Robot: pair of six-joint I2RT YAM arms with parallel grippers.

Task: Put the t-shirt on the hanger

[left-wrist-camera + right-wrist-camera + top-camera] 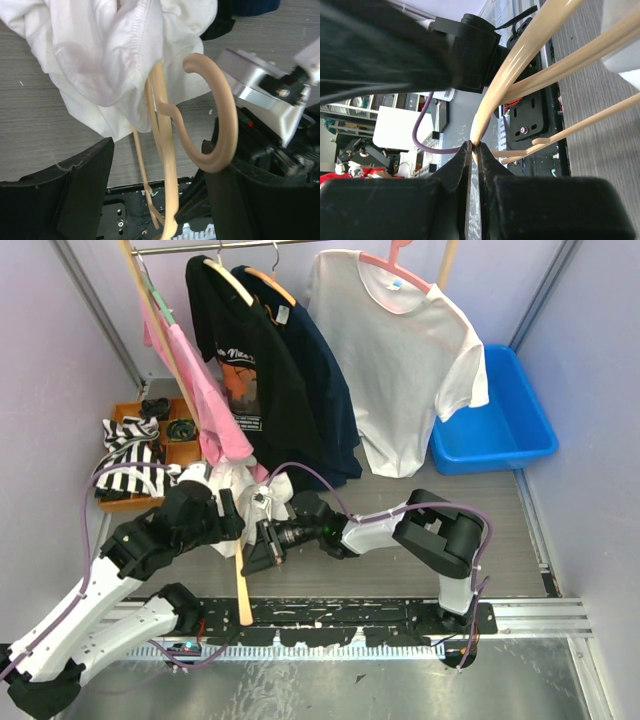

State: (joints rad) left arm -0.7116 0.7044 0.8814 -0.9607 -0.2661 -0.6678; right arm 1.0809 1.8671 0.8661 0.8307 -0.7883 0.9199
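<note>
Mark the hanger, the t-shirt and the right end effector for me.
hanger [226, 112], left wrist view, on its curved hook.
t-shirt [95, 55], left wrist view, on the bunched fabric.
right end effector [476, 146], right wrist view, between its fingertips.

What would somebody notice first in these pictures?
In the middle of the table, a crumpled white t-shirt drapes over a wooden hanger, which the right arm's fingers pinch. Behind it hang dark shirts, with a bright blue bin at the right.
</note>
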